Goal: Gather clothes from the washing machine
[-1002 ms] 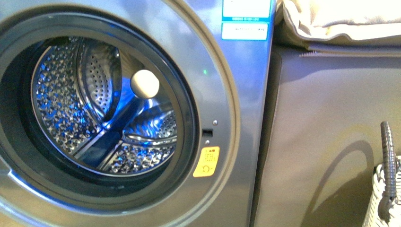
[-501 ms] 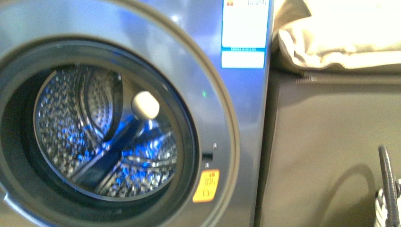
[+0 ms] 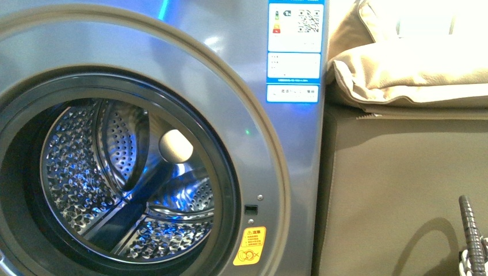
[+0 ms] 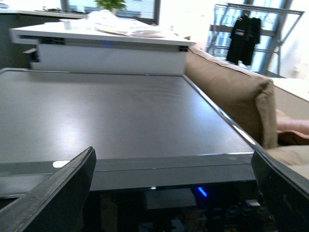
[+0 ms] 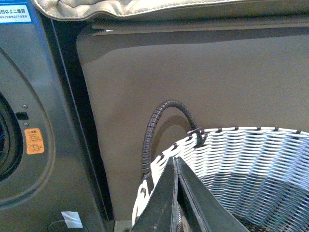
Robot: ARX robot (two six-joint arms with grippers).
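The right hand (image 5: 176, 193) had its two dark fingers pressed together, edge to edge, with nothing between them, and it hung over the near rim of a white woven laundry basket (image 5: 251, 164). A dark wrapped handle (image 5: 155, 126) arched up from the basket's rim just beside the hand. Behind the basket stood the flat side of a tan sofa (image 5: 203, 82), a cream cushion (image 5: 145, 7) resting on top of it.

The left hand (image 4: 174, 193) was spread wide — one black finger at each lower corner of its wrist view, well apart, holding nothing. It hovered above the grey top panel of the washing machine (image 4: 116, 116), which ran flat away from the camera toward a white counter (image 4: 96, 41) strewn with pale items too blurred to name. The sofa's arm lay along the panel's right side, and a black garment hung on a rack (image 4: 245, 34) in the background.

In the front view neither hand showed. The washing machine (image 3: 270, 172) filled the left side, its porthole open onto the perforated steel drum (image 3: 115, 184), lit blue inside. A pale round knob (image 3: 175, 146) sat at the back of the drum. No dark fabric was visible in the drum — the only clothes in any of the views hung on the rack. An orange warning sticker (image 3: 250, 246) sat low beside the porthole, and blue-and-white labels (image 3: 294, 49) lay near the machine's upper corner.
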